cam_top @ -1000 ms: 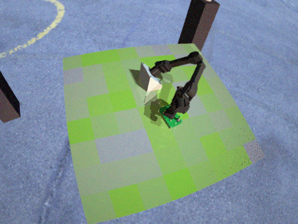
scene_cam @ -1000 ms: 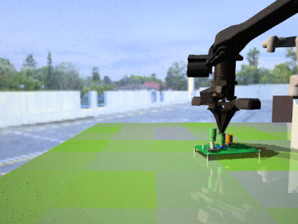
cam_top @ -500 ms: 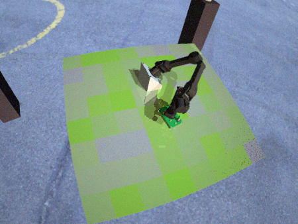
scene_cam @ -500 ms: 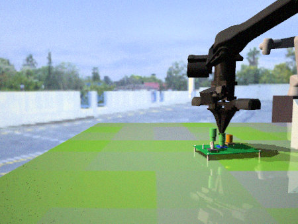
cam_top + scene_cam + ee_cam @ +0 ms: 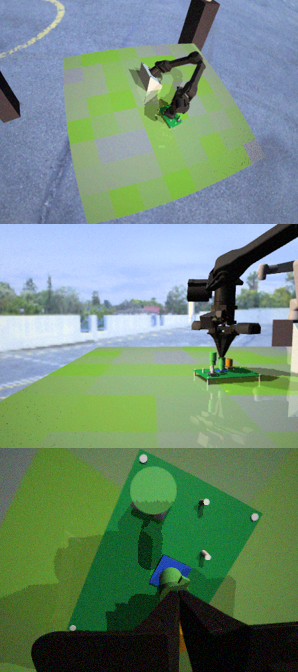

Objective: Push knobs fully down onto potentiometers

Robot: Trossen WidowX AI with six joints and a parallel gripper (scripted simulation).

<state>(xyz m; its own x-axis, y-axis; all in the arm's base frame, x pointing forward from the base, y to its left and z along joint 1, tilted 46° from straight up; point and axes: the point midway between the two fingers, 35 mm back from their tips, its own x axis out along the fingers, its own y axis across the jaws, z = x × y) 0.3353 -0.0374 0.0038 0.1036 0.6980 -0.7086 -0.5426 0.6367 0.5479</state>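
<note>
From the top, the dark arm point(image 5: 197, 77) bends over the patchwork surface point(image 5: 122, 172) point(image 5: 83, 416) and brings its pincer point(image 5: 168, 114) point(image 5: 221, 357) point(image 5: 177, 598) down over the green circuit board point(image 5: 174, 123) point(image 5: 238, 374) point(image 5: 175, 535). A pale, wedge-like block point(image 5: 153, 85) stands on the surface, apart from the board. In the exterior view the board stands level on short legs point(image 5: 208, 382), towards the right side of the picture. The pincer points straight down, closed with nothing between its fingers, its tip at the top of a green knob point(image 5: 222, 364) point(image 5: 171, 577) that sits low, close above a blue potentiometer point(image 5: 221, 370) point(image 5: 164, 568). Just beside it, a second green knob point(image 5: 212, 358) point(image 5: 153, 490) stands higher, with a pale shaft point(image 5: 212, 368) showing between it and its base. An orange knob point(image 5: 229, 362) stands on the other side of the low knob. In the wrist view the closed fingertips meet at the edge of the low knob; whether they press on it, I cannot tell. The tall knob is near one corner of the board, well apart from the fingers, and two small pale posts point(image 5: 204, 501) rise from the board.
</note>
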